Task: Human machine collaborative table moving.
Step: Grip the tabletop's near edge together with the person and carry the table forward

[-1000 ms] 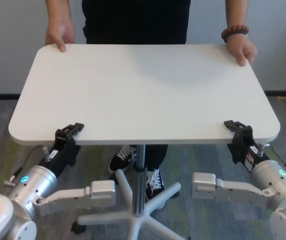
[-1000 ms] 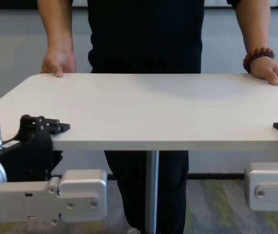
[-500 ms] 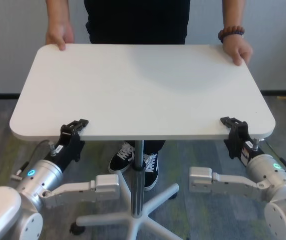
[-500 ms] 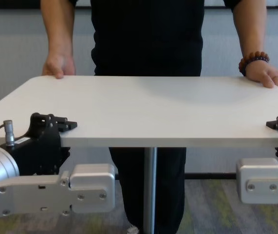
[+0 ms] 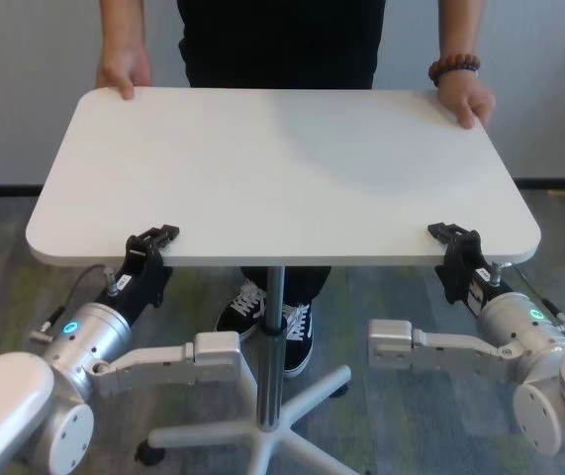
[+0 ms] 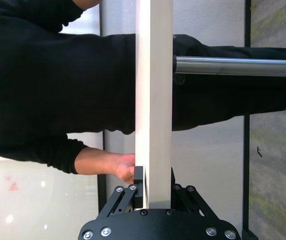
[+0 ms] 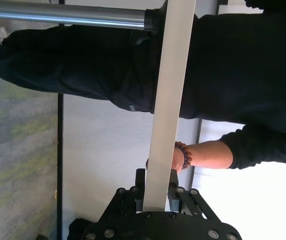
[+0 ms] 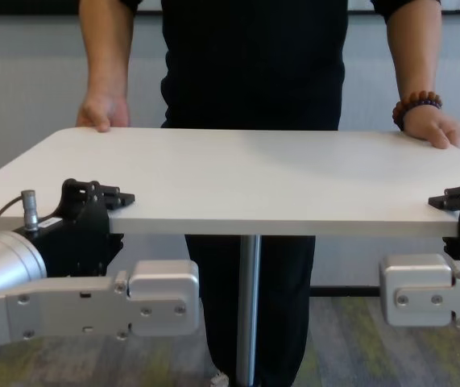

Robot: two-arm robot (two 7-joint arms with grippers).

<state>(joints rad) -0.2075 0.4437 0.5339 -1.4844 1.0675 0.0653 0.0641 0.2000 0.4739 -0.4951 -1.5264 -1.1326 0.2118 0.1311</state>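
Clamping the table's near edge, left claw and right claw each grip it

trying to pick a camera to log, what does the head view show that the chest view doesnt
Only the head view shows the wheeled star base under the pole and the whole of the person's sneakers. Only the chest view shows the tabletop's thin near edge almost side-on. Both share the white table, the person's hands on its far edge, the bead bracelet, and the left end effector and right end effector clamped on the near edge.
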